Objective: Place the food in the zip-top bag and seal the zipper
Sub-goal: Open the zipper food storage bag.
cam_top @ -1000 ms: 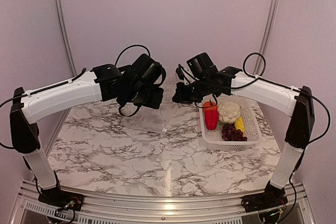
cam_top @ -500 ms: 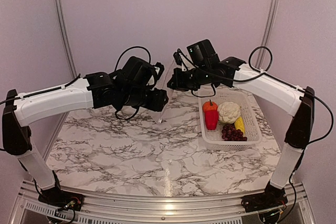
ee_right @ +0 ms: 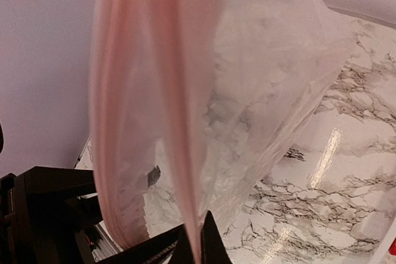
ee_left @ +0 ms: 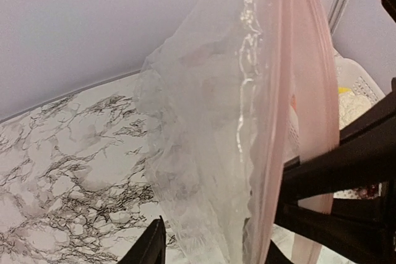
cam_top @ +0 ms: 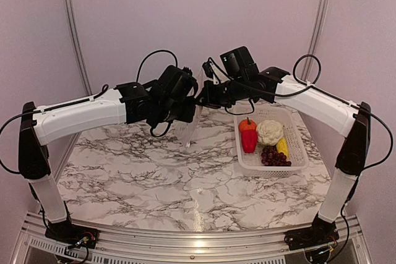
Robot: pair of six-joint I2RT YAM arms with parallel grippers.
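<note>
The clear zip-top bag (cam_top: 192, 125) hangs in the air over the middle of the table, mouth up. My right gripper (cam_top: 205, 94) is shut on its pink zipper strip (ee_right: 185, 122); the right wrist view shows the right gripper (ee_right: 197, 248) pinching it. My left gripper (cam_top: 194, 101) is right beside it. In the left wrist view the left gripper (ee_left: 210, 251) has its jaws apart with the bag (ee_left: 204, 122) between them. The red pepper (cam_top: 249, 139), orange fruit (cam_top: 247, 124), cauliflower (cam_top: 270, 132), grapes (cam_top: 273, 156) and yellow piece (cam_top: 283, 146) lie in the basket.
The white lattice basket (cam_top: 300, 153) stands on the marble table at the right, below the right arm. Pale walls with metal rails close in the back and sides. The two wrists almost touch above the table's middle.
My left gripper stayed close to the bag, rising and shifting only a little. My right gripper lifted the bag higher and is moving now.
</note>
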